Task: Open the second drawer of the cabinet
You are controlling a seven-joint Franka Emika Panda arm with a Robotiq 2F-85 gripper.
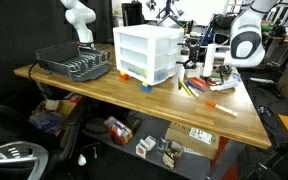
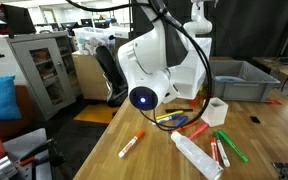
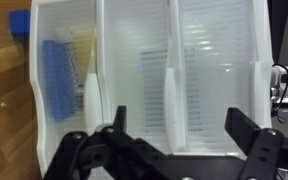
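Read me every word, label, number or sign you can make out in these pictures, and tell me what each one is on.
No text can be read in any view.
The cabinet: no label or print shows on its drawers.
The markers: any print is too small to read.
The boxes: markings blurred, unreadable.

Bright, even indoor light; soft, low-resolution, slightly blurred pictures.
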